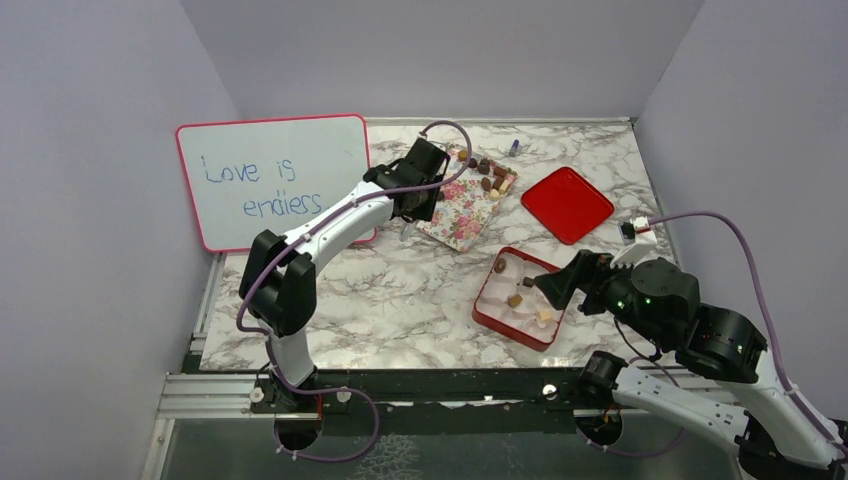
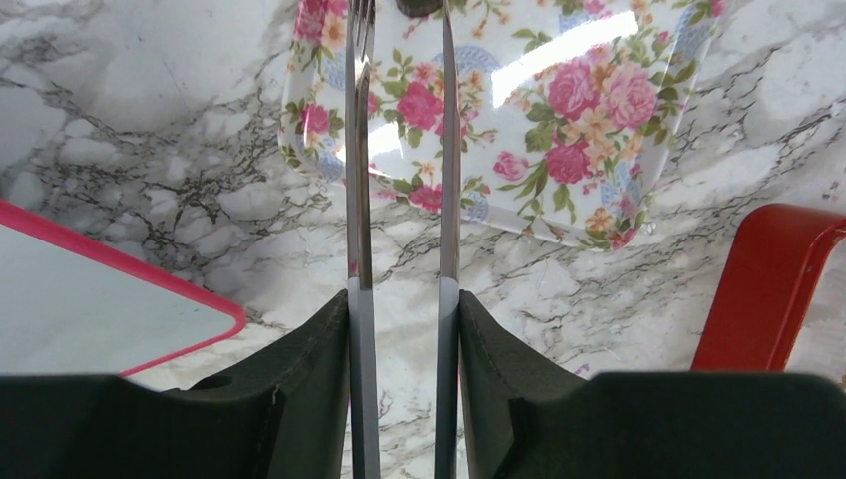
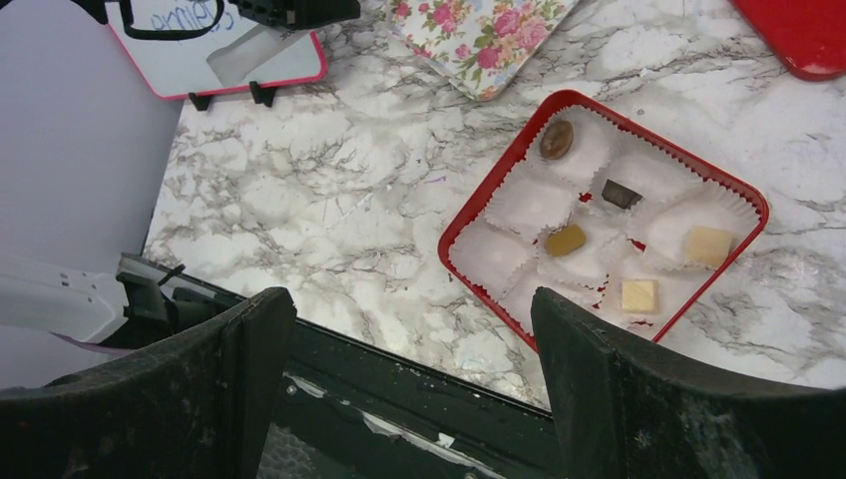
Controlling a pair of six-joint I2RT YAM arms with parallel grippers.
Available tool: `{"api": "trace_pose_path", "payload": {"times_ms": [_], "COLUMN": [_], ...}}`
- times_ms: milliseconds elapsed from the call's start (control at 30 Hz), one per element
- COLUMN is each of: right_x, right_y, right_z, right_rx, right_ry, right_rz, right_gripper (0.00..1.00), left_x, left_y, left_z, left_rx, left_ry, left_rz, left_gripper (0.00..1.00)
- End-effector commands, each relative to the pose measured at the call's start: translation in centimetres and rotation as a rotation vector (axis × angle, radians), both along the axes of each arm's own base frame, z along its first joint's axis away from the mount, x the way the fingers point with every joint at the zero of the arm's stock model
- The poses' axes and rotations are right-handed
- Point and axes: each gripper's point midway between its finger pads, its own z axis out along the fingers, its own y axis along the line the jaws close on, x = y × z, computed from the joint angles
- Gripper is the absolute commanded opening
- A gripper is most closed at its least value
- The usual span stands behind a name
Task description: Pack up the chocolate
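Top cam gives the whole layout. Only there do I see the loose chocolates, brown, dark and pale bits, bunched on the far end of the floral tray, beyond and left of the red box.

R wrist cam is the one that shows inside the box properly. White paper cups hold five pcs:
- a brown oval in the far corner cup
- a dark block
- a caramel lump
- two cream squares

L wrist cam shows the left gripper w/ thin metal blades over the tray, only a slit between them. A dark bit sits at the tips, cut off by the frame top, so I can't tell if it's pinching anything. The right gripper is spread wide, nothing in it, hanging just right of the box by its far right corner.

The red lid lies beyond the box, apart from it. The whiteboard stands well left. There's bare marble table left of the box and between box and tray. The box's near side sits close to the table's front edge.
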Motion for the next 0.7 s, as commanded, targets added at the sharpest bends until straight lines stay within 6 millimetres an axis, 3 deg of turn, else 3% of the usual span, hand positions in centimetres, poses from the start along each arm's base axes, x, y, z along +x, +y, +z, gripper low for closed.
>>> {"api": "trace_pose_path", "payload": {"times_ms": [0,667], "right_x": [-0.1,-0.2], "right_y": [0.9,1.3], "right_z": [1.2,1.7], "right_rx": [0.042,0.062], "right_ry": [-0.041,-0.039], "right_rz": [0.045,0.058], "right_gripper": [0.94,0.94], "left_x": [0.4,2.0], "left_y": [-0.9,-0.8], "left_z": [1.5,-1.3], "left_rx": [-0.115,-0.129], "left_ry": [-0.030,0.028], "left_rz": [-0.022,-0.016], "left_gripper": [0.41,0.44]}}
